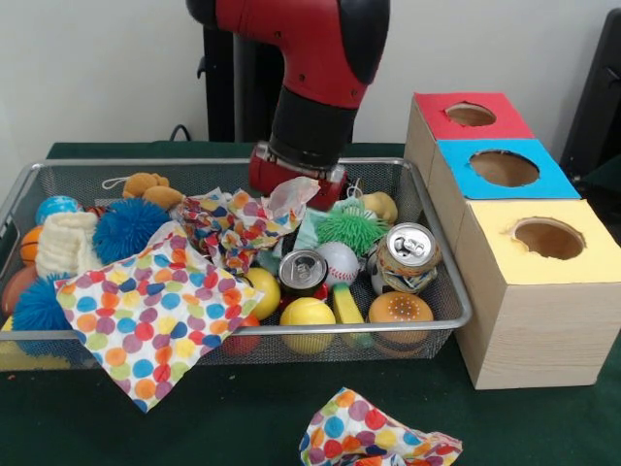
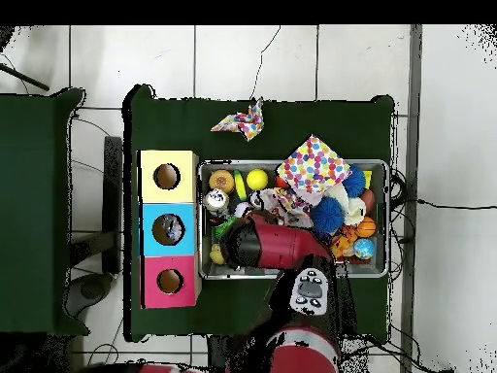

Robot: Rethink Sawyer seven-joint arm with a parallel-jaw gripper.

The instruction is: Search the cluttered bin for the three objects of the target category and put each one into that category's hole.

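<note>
A wire bin [image 1: 441, 254] holds mixed clutter: two drink cans [image 1: 303, 272] [image 1: 408, 257], a baseball [image 1: 338, 262], yellow balls [image 1: 307, 316], a toy burger [image 1: 400, 311], a green spiky ball [image 1: 349, 228] and blue spiky balls [image 1: 128, 228]. Right of the bin stand three boxes with holes: red [image 1: 471, 115], blue [image 1: 503, 168] and yellow [image 1: 548, 238]. My gripper [image 1: 296, 180] reaches down into the back middle of the bin, its lower end hidden behind a crumpled dotted cloth [image 1: 228, 228]. From overhead, my arm [image 2: 277, 245] covers the bin's lower left part.
A flat polka-dot cloth [image 1: 155, 311] hangs over the bin's front rim. Another crumpled dotted cloth [image 1: 374, 437] lies on the green table in front of the bin. A plush toy [image 1: 150, 186], a cream knit piece [image 1: 66, 243] and small balls fill the bin's left side.
</note>
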